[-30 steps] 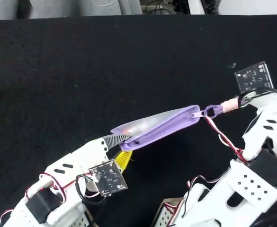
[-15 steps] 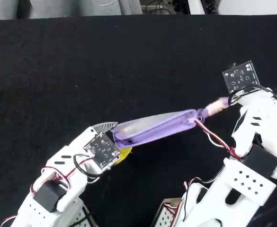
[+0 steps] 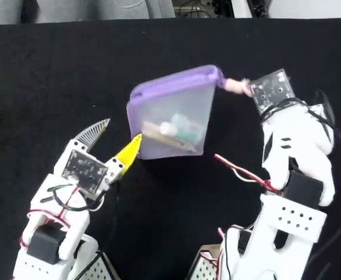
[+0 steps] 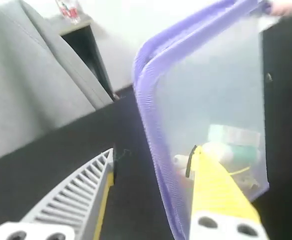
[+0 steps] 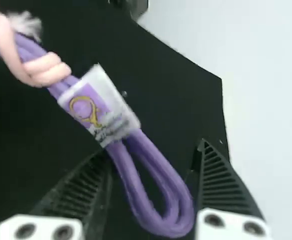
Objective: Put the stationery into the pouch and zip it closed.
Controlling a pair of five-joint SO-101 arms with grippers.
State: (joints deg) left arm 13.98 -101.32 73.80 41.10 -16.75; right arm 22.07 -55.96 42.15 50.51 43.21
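Gaping left tool (image 3: 122, 129) beside pouch (image 3: 170, 111); right tool (image 5: 150, 150) around purple loop (image 5: 158, 185), grip unclear.

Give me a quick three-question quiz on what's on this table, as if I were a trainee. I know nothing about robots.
1. True or false: the pouch is empty.
2. What colour edges the pouch? A green, B purple, C red.
3. Fill in: the left gripper has its jaws ____.

Key: 1 false, stationery shows through its clear side. 2 B. 3 open.
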